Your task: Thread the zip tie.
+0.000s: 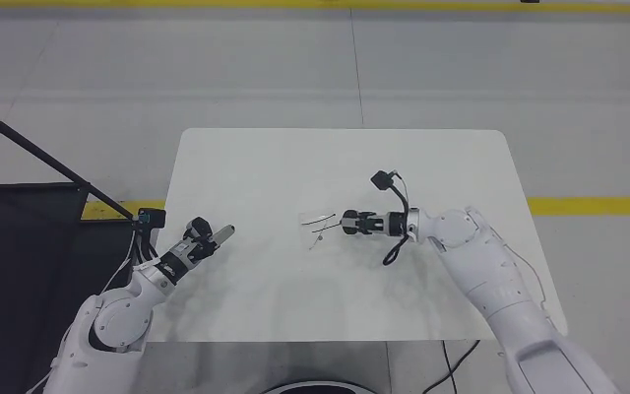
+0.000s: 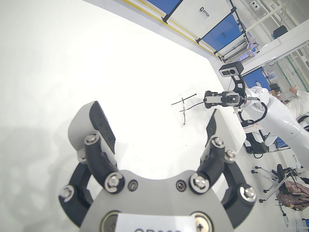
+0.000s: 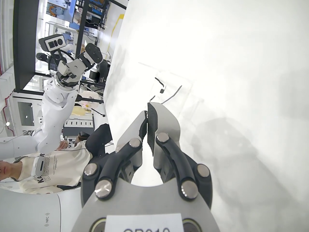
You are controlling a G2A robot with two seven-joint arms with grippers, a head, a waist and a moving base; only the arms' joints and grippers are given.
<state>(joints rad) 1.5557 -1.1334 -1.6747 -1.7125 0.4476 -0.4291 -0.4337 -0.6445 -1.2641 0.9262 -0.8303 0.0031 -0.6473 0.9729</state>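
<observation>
A thin black zip tie [image 2: 193, 105] runs from the tips of my right gripper [image 2: 206, 100] out over a clear plastic sheet [image 1: 317, 217] near the table's middle. The right gripper [image 3: 148, 108] is shut on that tie's end, well above the table. Other black zip ties [image 2: 183, 98] lie crossed on the sheet, and short black pieces [image 3: 159, 82] lie just beyond the shut fingers. My left gripper [image 2: 157, 124] is open and holds nothing. It hovers near the table's front left, well apart from the sheet [image 2: 186, 108]. In the top view the left gripper [image 1: 212, 236] points toward the right gripper [image 1: 345, 224].
The white table [image 1: 443, 167] is bare around the sheet. A black cloth frame [image 1: 39, 236] stands beside the table's left edge. A person in a light shirt [image 3: 48, 165] is off past my right arm, touching nothing.
</observation>
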